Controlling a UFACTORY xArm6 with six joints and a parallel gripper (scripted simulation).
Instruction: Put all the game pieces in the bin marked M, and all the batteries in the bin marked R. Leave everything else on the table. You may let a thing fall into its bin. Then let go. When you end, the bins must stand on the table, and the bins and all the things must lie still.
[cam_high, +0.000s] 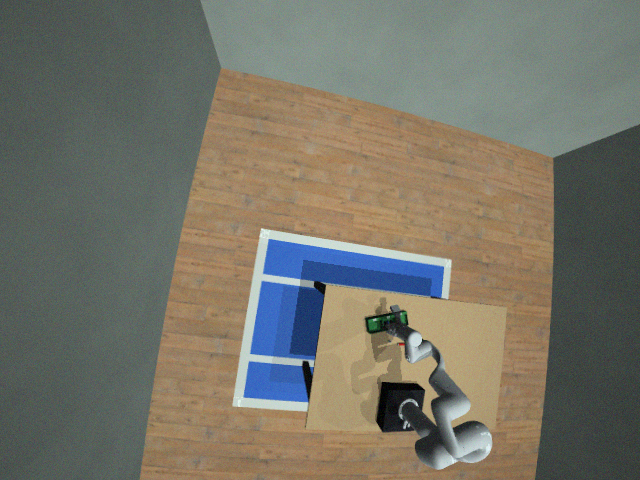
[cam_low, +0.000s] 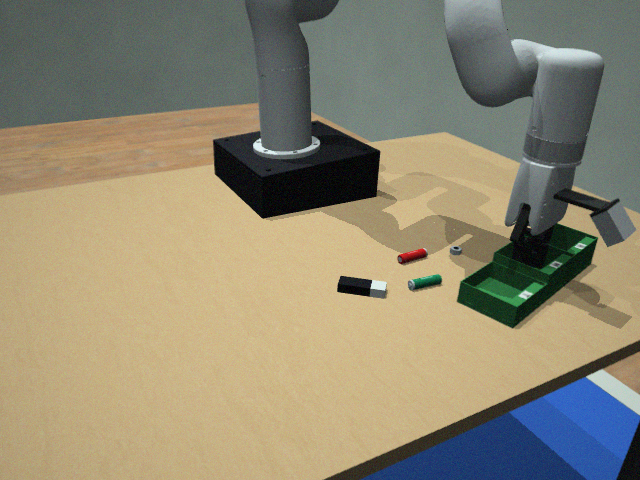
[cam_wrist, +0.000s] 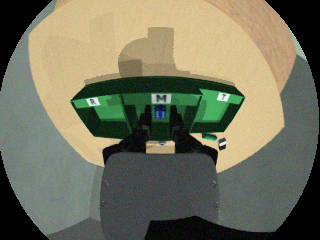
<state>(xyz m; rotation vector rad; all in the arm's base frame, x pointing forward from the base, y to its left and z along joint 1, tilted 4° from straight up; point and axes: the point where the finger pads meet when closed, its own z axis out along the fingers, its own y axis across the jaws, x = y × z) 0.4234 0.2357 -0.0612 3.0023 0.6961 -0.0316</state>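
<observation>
A row of three green bins (cam_low: 527, 279) stands near the table's right edge; it also shows in the top view (cam_high: 386, 321) and the wrist view (cam_wrist: 159, 103). My gripper (cam_low: 529, 242) reaches down into the middle bin, whose label looks like an M. In the wrist view the fingers stand a little apart, with a small blue game piece (cam_wrist: 159, 112) between them, low in that bin. The gripper is open. A red battery (cam_low: 412, 255) and a green battery (cam_low: 424, 281) lie on the table left of the bins.
A grey nut (cam_low: 455, 250) lies beside the red battery. A black and white block (cam_low: 362, 286) lies left of the green battery. The arm's black base (cam_low: 295, 167) stands at the back. The table edge runs close in front of the bins.
</observation>
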